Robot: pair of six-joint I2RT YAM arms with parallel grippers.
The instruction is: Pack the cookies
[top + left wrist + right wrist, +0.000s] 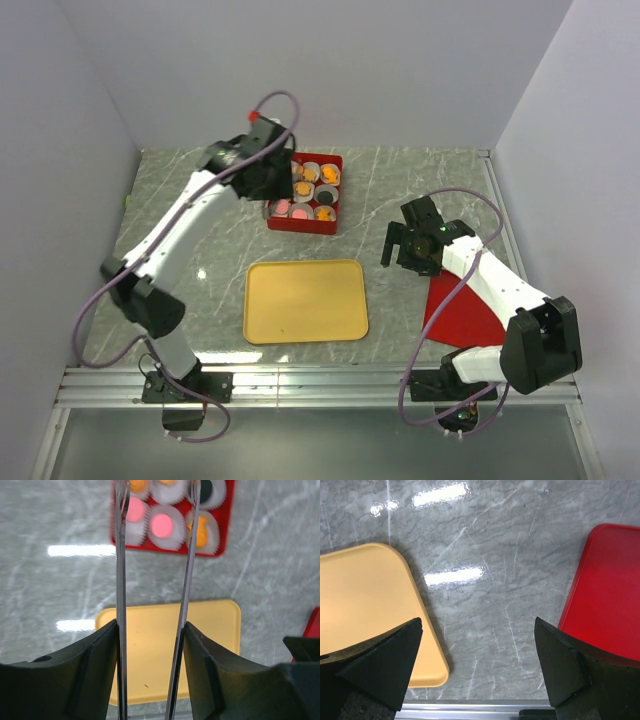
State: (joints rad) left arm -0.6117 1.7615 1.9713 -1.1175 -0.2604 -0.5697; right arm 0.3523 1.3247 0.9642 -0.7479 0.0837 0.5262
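The cookies [311, 192] lie in white paper cups inside a red box [300, 227] at the back of the table. In the left wrist view I see two pink cookies [161, 526], three orange ones [201, 531] and a black one [206, 487] in the red box [227, 525]. My left gripper [277, 182] hovers over the box's left side. Its fingers [100, 650] clasp metal tweezers [120, 580], whose blades stand apart with nothing between them. My right gripper [401, 246] is open and holds nothing over bare table [477, 625].
A yellow tray [305, 300] lies in front of the box, with nothing on it [210, 630] [355, 595]. A red lid [455, 312] lies flat at the right, beside the right gripper [610, 595]. A metal rail [320, 383] runs along the near edge.
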